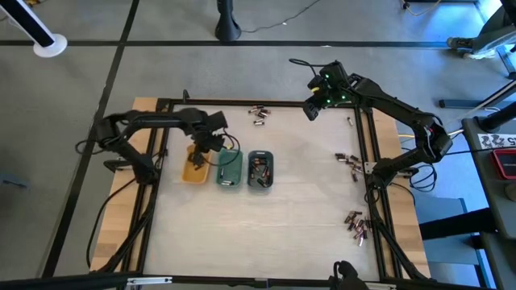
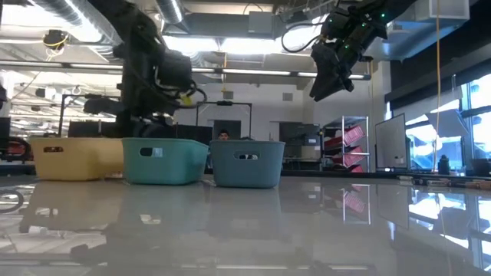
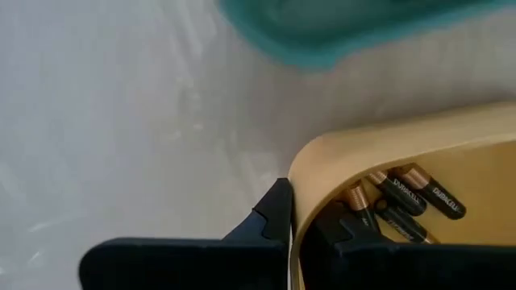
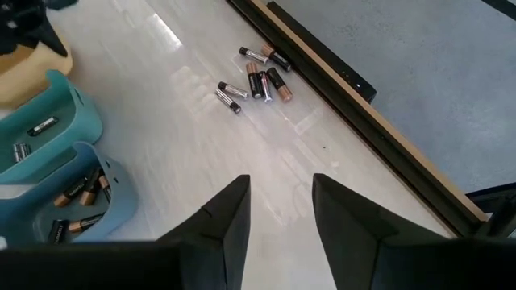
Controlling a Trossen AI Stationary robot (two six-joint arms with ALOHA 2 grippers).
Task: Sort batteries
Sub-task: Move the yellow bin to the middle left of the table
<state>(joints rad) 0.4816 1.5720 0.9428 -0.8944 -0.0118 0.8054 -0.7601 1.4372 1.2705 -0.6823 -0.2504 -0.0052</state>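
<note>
Three small trays stand side by side on the table: yellow (image 1: 194, 167), green (image 1: 230, 168) and grey-blue (image 1: 260, 171). Each holds a few batteries; the yellow one's batteries (image 3: 413, 193) are dark with copper ends. My left gripper (image 1: 206, 150) points down at the yellow tray's far corner and is shut on its wall. My right gripper (image 1: 313, 108) hangs high over the table's far right part, open with nothing between its fingers (image 4: 234, 211). Loose batteries (image 4: 260, 80) lie by the far edge. My left gripper comes from above, pointing down, onto the yellow tray's wall at the rounded corner (image 3: 305, 165) beside the green tray. One finger (image 3: 272, 216) is outside the wall and one (image 3: 343, 229) inside, with the wall pinched between them. The tray's base sits level on the table (image 2: 77, 159).
More loose batteries lie by the right edge (image 1: 348, 160) and at the near right (image 1: 355, 224). A black frame rail (image 4: 322, 60) runs along the table's edges. The wide middle and near part of the tabletop (image 1: 266, 234) is bare.
</note>
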